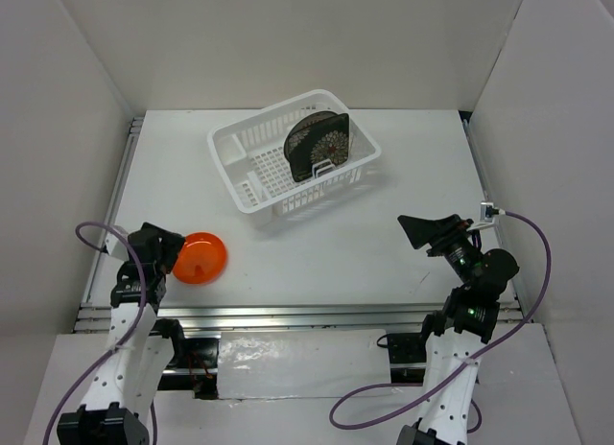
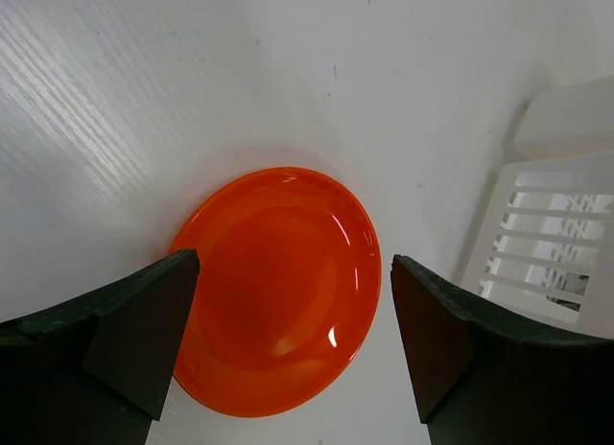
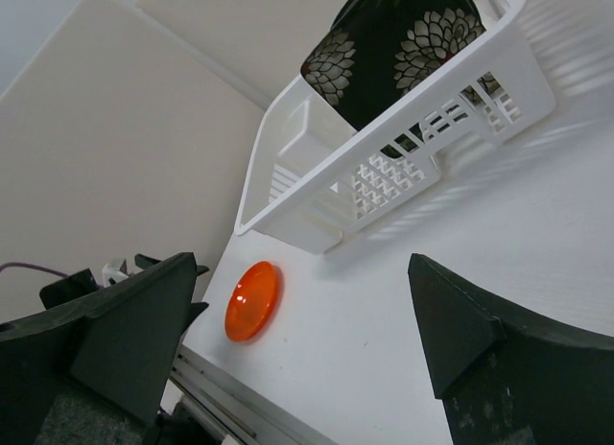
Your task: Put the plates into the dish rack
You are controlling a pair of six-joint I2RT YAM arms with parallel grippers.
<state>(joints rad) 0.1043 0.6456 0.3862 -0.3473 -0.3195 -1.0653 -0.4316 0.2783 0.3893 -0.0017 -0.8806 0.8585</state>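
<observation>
While its jaws stand wide apart and grip nothing, the left gripper (image 1: 161,249) sits just beside the left rim of the orange plate (image 1: 200,258). In the wrist view, the left gripper (image 2: 293,272) has one dark finger (image 2: 125,339) on each side of the plate (image 2: 278,292); whether either finger touches it I cannot tell. That plate lies flat on the white worktop (image 1: 384,263), close to the near-left corner.

The right gripper (image 1: 428,230) is also spread wide and empty, raised near the right edge of the worktop, well apart from every plate.

The dish rack (image 1: 232,138) stands askew toward the middle of the far edge. Two plates stand on edge in its right half: the dark square plate (image 1: 303,150) with flower prints and, just beside it, the sunburst plate (image 1: 334,144). From the right wrist, the dark plate (image 3: 393,42) rises above the rack's gridded wall (image 3: 384,181), and the orange plate (image 3: 252,301) shows beyond it.
</observation>
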